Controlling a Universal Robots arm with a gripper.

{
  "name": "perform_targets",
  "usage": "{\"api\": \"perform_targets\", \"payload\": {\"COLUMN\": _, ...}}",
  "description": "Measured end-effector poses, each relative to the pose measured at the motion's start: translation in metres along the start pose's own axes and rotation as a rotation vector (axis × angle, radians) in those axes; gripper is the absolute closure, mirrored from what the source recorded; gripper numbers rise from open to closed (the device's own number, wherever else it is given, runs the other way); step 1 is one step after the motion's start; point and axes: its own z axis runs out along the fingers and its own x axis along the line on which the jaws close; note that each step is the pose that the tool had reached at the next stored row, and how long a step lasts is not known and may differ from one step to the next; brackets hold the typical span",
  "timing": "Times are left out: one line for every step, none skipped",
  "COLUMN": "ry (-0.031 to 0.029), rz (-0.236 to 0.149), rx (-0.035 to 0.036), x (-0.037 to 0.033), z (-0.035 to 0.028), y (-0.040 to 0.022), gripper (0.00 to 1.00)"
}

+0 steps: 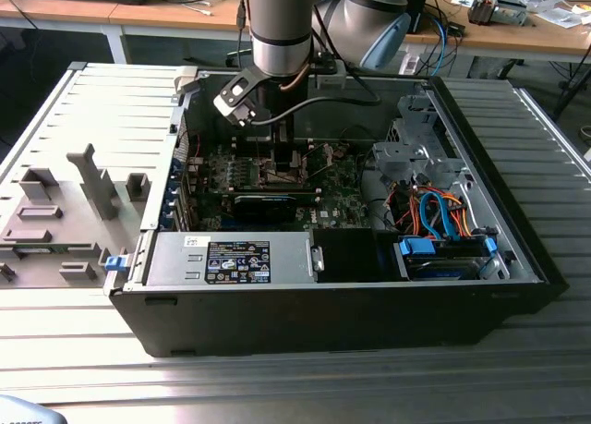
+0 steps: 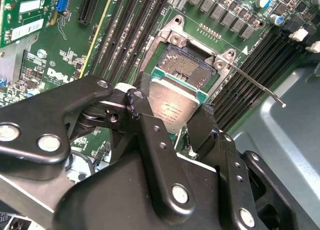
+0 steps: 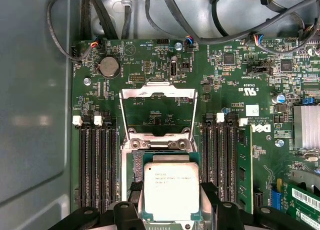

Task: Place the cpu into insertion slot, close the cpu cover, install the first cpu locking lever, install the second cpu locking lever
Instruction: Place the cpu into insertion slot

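Hovering over the insertion slot (image 2: 186, 64), the cpu (image 2: 172, 107) is clamped by its opposite edges between the jaws of the gripper (image 2: 175, 103); the cpu cover (image 3: 157, 91) is seen swung open.

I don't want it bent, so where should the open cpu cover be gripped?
Grip the cpu cover by its free crossbar, farthest from the hinge at the insertion slot. It is a thin windowed frame swung open, so probably come from above across the bar. The gripper is shut on the cpu.
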Motion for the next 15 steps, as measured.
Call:
{"api": "perform_targets", "payload": {"ry": 0.0000, "rz": 0.000, "rx": 0.0000, "x": 0.0000, "z": 0.0002, "y": 0.0000, "gripper": 0.46}}
{"api": "perform_targets", "payload": {"ry": -0.0001, "rz": 0.000, "rx": 0.0001, "x": 0.0000, "z": 0.0004, "y": 0.0000, "gripper": 0.46}}
{"api": "perform_targets", "payload": {"ry": -0.0001, "rz": 0.000, "rx": 0.0000, "x": 0.0000, "z": 0.0006, "y": 0.0000, "gripper": 0.46}}
{"api": "perform_targets", "payload": {"ry": -0.0001, "rz": 0.000, "rx": 0.0000, "x": 0.0000, "z": 0.0008, "y": -0.0001, "gripper": 0.46}}
{"api": "perform_targets", "payload": {"ry": 0.0000, "rz": 0.000, "rx": 0.0000, "x": 0.0000, "z": 0.0009, "y": -0.0001, "gripper": 0.46}}
{"api": "perform_targets", "payload": {"ry": 0.0000, "rz": 0.000, "rx": 0.0000, "x": 0.0000, "z": 0.0011, "y": -0.0002, "gripper": 0.46}}
{"api": "perform_targets", "payload": {"ry": 0.0000, "rz": 0.000, "rx": 0.0000, "x": 0.0000, "z": 0.0012, "y": -0.0002, "gripper": 0.46}}
{"api": "perform_targets", "payload": {"ry": 0.0000, "rz": 0.000, "rx": 0.0000, "x": 0.0000, "z": 0.0013, "y": -0.0002, "gripper": 0.46}}
{"api": "perform_targets", "payload": {"ry": 0.0000, "rz": 0.000, "rx": 0.0000, "x": 0.0000, "z": 0.0016, "y": -0.0002, "gripper": 0.46}}
{"api": "perform_targets", "payload": {"ry": 0.0000, "rz": 0.000, "rx": 0.0000, "x": 0.0000, "z": 0.0017, "y": -0.0003, "gripper": 0.46}}
{"api": "perform_targets", "payload": {"ry": -0.0002, "rz": 0.000, "rx": 0.0000, "x": -0.0001, "z": 0.0018, "y": -0.0003, "gripper": 0.46}}
{"api": "perform_targets", "payload": {"ry": -0.0001, "rz": 0.000, "rx": 0.0000, "x": 0.0000, "z": 0.0019, "y": -0.0003, "gripper": 0.46}}
{"api": "perform_targets", "payload": {"ry": 0.0000, "rz": 0.000, "rx": 0.0000, "x": 0.0000, "z": 0.0020, "y": -0.0003, "gripper": 0.46}}
{"api": "perform_targets", "payload": {"ry": -0.0001, "rz": 0.000, "rx": 0.0000, "x": 0.0000, "z": 0.0021, "y": -0.0003, "gripper": 0.46}}
{"api": "perform_targets", "payload": {"ry": 0.0000, "rz": 0.000, "rx": 0.0000, "x": 0.0000, "z": 0.0023, "y": -0.0003, "gripper": 0.46}}
